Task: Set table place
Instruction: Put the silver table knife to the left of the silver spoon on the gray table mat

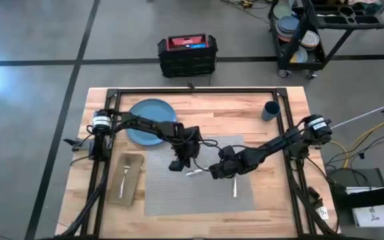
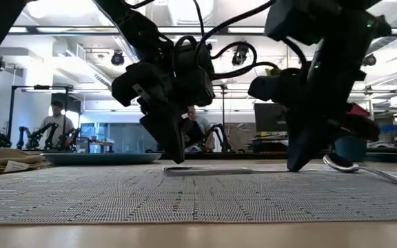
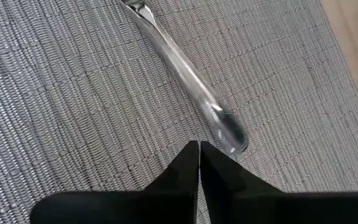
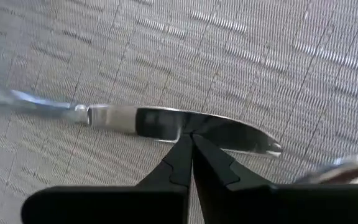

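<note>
**Knife on the placemat, both grippers pinched down beside it**

The knife (image 1: 196, 173) lies flat in the middle of the grey woven placemat (image 1: 179, 197), and both arms are right over it. The left gripper (image 1: 176, 165) sits tip-down at the handle end, fingers pressed together with nothing between them; the left wrist view shows the rounded handle tip (image 3: 225, 130) just ahead of those closed fingers. The right gripper (image 1: 217, 173) is down at the blade end, its fingers (image 4: 188, 155) also pinched together, tips touching or just over the blade (image 4: 185, 124), which one I cannot tell. A spoon (image 1: 234, 187) rests on the mat just beside the right gripper. The blue plate (image 1: 151, 120) sits off the mat, at its far left corner. The fork (image 1: 125, 175) lies on the tan napkin (image 1: 131, 180) to the mat's left. The dark-blue cup (image 1: 270, 111) stands well apart at the far right.
</note>
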### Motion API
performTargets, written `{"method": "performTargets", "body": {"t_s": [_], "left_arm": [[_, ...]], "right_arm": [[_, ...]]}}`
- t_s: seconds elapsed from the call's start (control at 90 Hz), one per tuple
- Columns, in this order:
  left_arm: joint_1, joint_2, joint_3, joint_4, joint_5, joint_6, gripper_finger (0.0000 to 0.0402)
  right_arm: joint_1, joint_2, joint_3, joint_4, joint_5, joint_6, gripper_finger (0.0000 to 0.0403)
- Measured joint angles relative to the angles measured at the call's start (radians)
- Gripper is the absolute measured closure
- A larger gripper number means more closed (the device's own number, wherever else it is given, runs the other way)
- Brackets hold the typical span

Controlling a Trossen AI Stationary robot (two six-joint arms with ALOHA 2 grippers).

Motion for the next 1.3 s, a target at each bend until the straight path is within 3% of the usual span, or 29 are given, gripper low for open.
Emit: {"method": "performTargets", "body": {"t_s": [0.633, 0.911, 1.133, 1.3], "left_arm": [[0.000, 0.000, 0.000, 0.026, 0.001, 0.004, 0.0401], [0.001, -0.005, 0.012, 0.029, -0.002, 0.005, 0.0401], [0.012, -0.025, 0.013, -0.074, -0.017, 0.011, 0.0401], [0.018, -0.043, 0.013, -0.212, -0.127, 0.048, 0.0401]], "right_arm": [[-0.117, 0.001, -0.003, 0.089, -0.001, -0.173, 0.0403], [-0.150, 0.003, -0.003, 0.244, -0.004, -0.271, 0.0403], [-0.127, 0.003, -0.003, 0.315, -0.054, -0.292, 0.0403], [-0.102, 0.003, -0.003, 0.316, -0.060, -0.288, 0.0403]]}}
